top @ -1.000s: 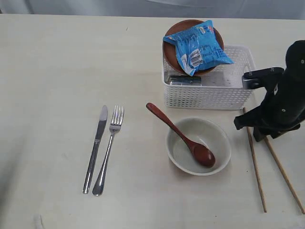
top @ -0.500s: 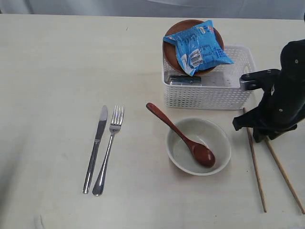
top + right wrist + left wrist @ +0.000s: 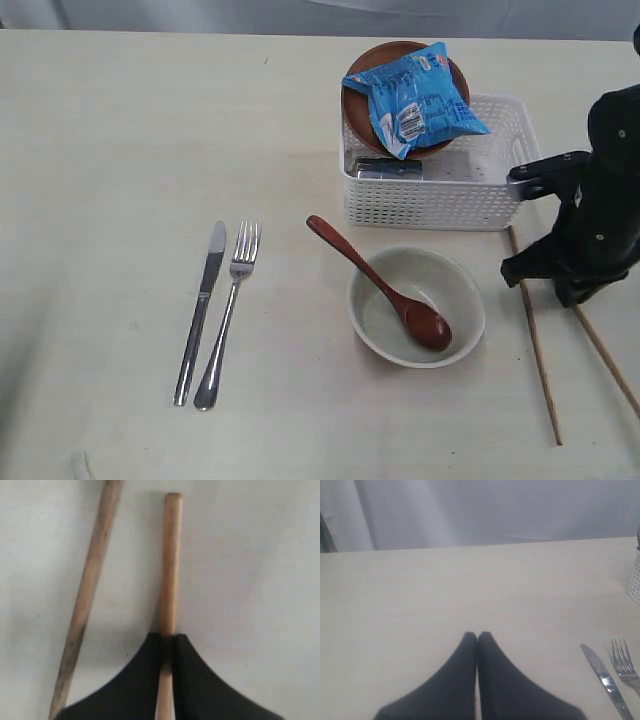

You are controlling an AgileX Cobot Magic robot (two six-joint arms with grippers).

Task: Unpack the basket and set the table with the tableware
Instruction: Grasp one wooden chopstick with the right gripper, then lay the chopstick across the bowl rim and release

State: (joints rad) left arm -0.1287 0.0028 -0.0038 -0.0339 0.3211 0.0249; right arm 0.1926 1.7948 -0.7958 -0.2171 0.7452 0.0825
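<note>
Right end effector [image 3: 167,639] apparently pinches one chopstick [image 3: 171,555].

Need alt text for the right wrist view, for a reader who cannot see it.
The right tool, two black fingers, is closed on a wooden chopstick that points away from the camera over the pale table. A second chopstick lies beside it, angled slightly away and not gripped.

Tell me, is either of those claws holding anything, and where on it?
The right gripper pinches one chopstick on its shaft, a short way from one end. The left gripper is shut on nothing.
</note>
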